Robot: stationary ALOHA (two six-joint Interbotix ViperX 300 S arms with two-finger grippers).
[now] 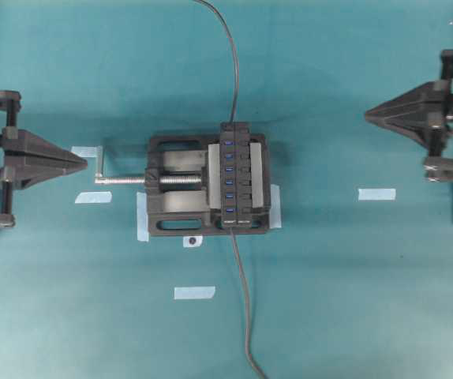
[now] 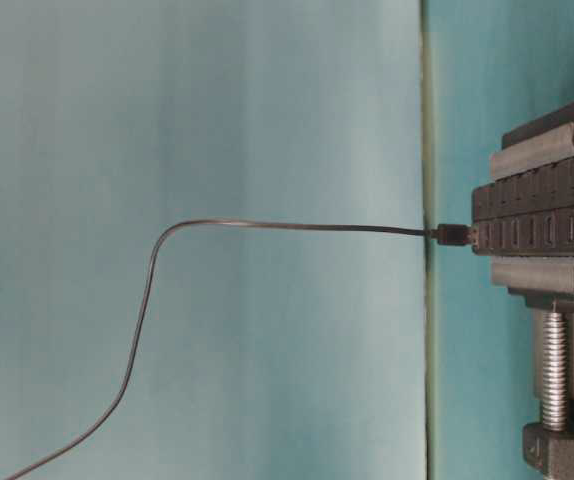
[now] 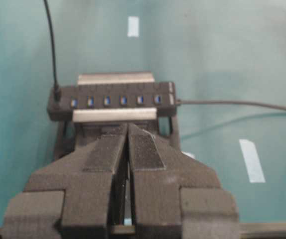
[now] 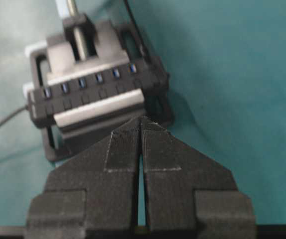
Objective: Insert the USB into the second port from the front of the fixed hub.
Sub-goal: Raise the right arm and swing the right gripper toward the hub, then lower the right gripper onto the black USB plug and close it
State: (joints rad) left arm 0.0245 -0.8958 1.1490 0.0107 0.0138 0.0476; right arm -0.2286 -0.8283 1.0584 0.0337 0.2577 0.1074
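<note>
The fixed hub [image 1: 238, 178] is clamped in a black vise at the table's centre. It also shows in the table-level view [image 2: 537, 215], the left wrist view [image 3: 113, 99] and the right wrist view [image 4: 83, 97]. The USB [image 2: 454, 234] stands upright in the port row at the hub's far end [image 3: 57, 92], just beyond six bare blue ports. Its thin cable [image 1: 230, 63] rises away from it. My left gripper [image 1: 84, 163] [image 3: 128, 127] is shut and empty, far left of the hub. My right gripper [image 1: 368, 116] [image 4: 142, 119] is shut and empty, far right.
The vise [image 1: 179, 185] has a silver screw handle [image 1: 120, 179] pointing toward the left gripper. A second black cable [image 1: 242, 300] leaves the hub's near end and runs off the front edge. Pale tape strips [image 1: 376, 193] [image 1: 194, 292] lie on the teal cloth.
</note>
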